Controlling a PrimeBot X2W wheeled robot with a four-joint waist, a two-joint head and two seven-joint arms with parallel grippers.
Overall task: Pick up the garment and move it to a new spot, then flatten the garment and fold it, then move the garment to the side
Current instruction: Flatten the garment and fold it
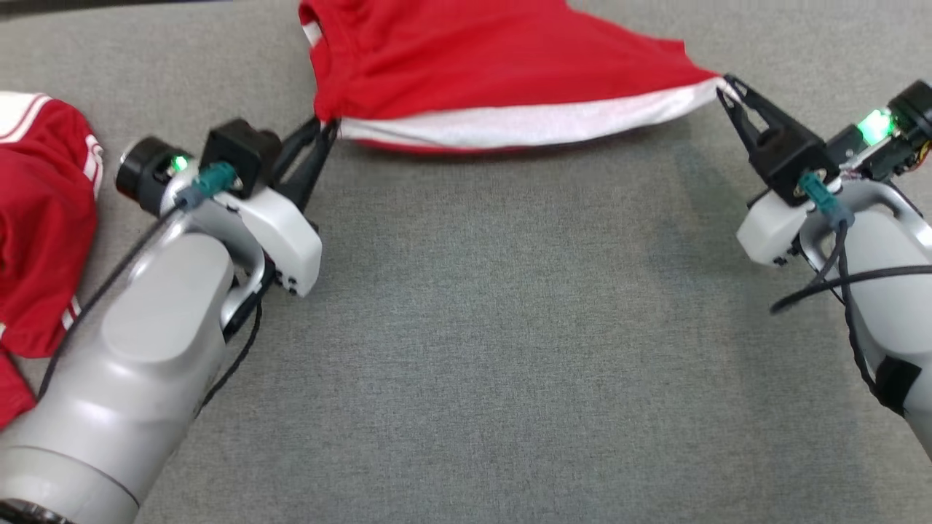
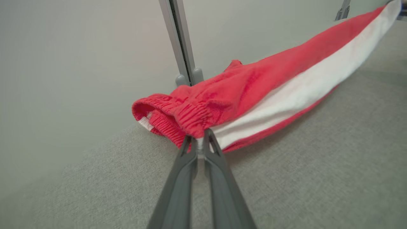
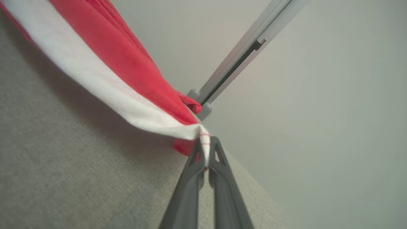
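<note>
Left gripper (image 1: 329,129), nearest, clamps the elastic corner of the red garment (image 1: 495,65). Right gripper (image 1: 723,84) pinches its white-striped end above the grey surface (image 1: 510,327).

A grey woven-fabric surface (image 1: 510,349) is carrying the items. A red garment with a white band (image 1: 466,65) is lying across its far centre. A second red garment (image 1: 40,218) with white stripes is lying crumpled at the left edge, well apart.
</note>
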